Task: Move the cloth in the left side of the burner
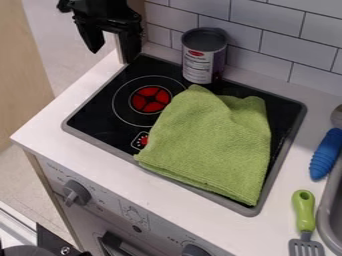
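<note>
The end effector [113,54] hangs at the upper left, fingers apart with nothing between them, just past the corner of the black glass cooktop [97,120]. The left burner [150,99] shows its red disc and thin pale rings. Against the back tiles stands a cylindrical metal can [203,57]. The green cloth [210,142] lies over the right side, its soft, nappy fabric rumpled at the top and folded in layers along the front edge. Grasping, carrying leftward and releasing all remain. Farther right, on the smooth white table [285,180], are a green-handled slotted spatula [304,210] and a ribbed blue handle [326,155], perhaps a ladle's.
</note>
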Motion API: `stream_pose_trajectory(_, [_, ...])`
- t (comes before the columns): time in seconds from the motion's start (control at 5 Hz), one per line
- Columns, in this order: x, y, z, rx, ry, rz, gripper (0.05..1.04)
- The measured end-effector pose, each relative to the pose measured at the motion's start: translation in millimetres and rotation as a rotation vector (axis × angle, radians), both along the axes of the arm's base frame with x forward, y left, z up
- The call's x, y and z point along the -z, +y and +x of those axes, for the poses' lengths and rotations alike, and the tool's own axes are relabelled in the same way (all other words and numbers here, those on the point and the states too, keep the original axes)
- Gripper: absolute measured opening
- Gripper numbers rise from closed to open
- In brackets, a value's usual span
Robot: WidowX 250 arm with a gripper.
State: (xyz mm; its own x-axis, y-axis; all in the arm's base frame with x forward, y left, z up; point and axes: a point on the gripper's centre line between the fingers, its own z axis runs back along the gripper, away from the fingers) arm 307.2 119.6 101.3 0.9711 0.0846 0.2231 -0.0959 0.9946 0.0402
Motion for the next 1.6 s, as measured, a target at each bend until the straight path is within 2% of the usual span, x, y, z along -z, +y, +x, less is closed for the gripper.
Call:
stream_pose_trajectory(0.2, [10.0,-2,-4,-0.001,0.037,-0.014,0.997])
stream_pose_trajectory(0.4, [11.1,-22,-13,0.024,0.118,-0.075,0.997])
stream_pose_trajectory(0.6, [-0.1,-47,-19,0.054,0.149,-0.129,0.997])
stream_pose_trajectory(0.8, [-2.4,-77,-24,0.049,0.218,-0.137,0.997])
stream_pose_trajectory(1.0, [-5.8,-115,-25,0.043,0.168,-0.121,0.947])
stream_pose_trajectory(1.2, [5.7,-152,-32,0.057,0.148,-0.119,0.672])
stream_pose_trajectory(1.4, [17.2,-171,-37,0.070,0.129,-0.121,0.389])
stream_pose_trajectory(1.6, [23.7,-173,-34,0.057,0.098,-0.098,0.167])
